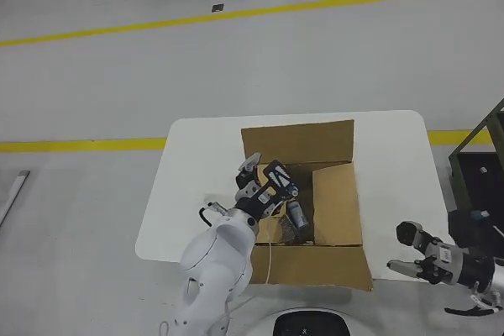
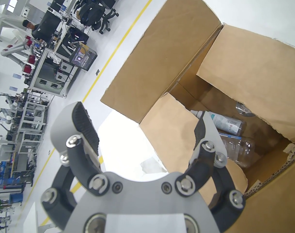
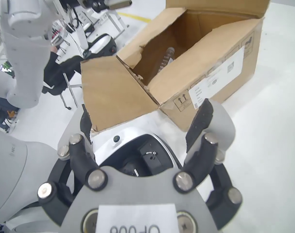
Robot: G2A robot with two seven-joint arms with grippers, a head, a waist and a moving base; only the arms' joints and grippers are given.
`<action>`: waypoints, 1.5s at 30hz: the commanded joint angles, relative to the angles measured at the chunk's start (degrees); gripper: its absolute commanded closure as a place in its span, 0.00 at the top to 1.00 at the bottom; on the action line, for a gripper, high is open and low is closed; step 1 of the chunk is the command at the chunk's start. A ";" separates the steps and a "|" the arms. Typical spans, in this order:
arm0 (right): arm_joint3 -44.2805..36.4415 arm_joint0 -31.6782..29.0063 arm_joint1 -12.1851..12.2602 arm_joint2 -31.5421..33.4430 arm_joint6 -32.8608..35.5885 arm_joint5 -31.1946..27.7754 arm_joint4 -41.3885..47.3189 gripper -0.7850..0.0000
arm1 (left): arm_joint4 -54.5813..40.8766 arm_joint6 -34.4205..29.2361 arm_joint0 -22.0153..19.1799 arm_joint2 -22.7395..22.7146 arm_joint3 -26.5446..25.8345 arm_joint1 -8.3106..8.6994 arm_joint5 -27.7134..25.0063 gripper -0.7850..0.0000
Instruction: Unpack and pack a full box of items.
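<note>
Hovering over surface (image 1: 193,181) front-right corner, apart from box: right tool (image 1: 403,248), fingers spread wide, empty. Left tool (image 1: 261,168) above box's left edge, likewise wide open, holding nothing. Cardboard box (image 1: 298,143) mid-surface, flaps open. Inside: labelled bottle (image 2: 226,122), clear bottle (image 2: 239,147) just beside.

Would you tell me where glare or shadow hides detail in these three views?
Left wrist view: the table between the fingers of the left tool is washed out to white, yet two bottles in the box are readable. Right wrist view: the box is deeply shadowed inside; one bottle catches light. Top view: even light, dim box floor.
</note>
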 commanded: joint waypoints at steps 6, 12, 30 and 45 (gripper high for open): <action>0.27 0.50 -0.17 -3.94 -2.48 1.72 4.79 0.10 | 0.15 -0.11 0.09 -0.80 0.00 0.21 0.40 1.00; 0.23 3.76 -0.87 -10.72 -6.60 7.40 -3.18 0.00 | 0.07 0.12 0.09 -1.07 -0.04 0.34 0.84 1.00; 0.98 7.46 -1.73 -20.94 -11.54 12.10 -22.19 0.00 | -1.71 1.27 -0.25 1.47 1.79 0.50 -0.66 1.00; -1.25 0.10 -1.88 -6.59 -25.79 20.22 -22.39 0.07 | -4.33 -4.61 -3.42 7.97 11.41 -0.30 -2.91 1.00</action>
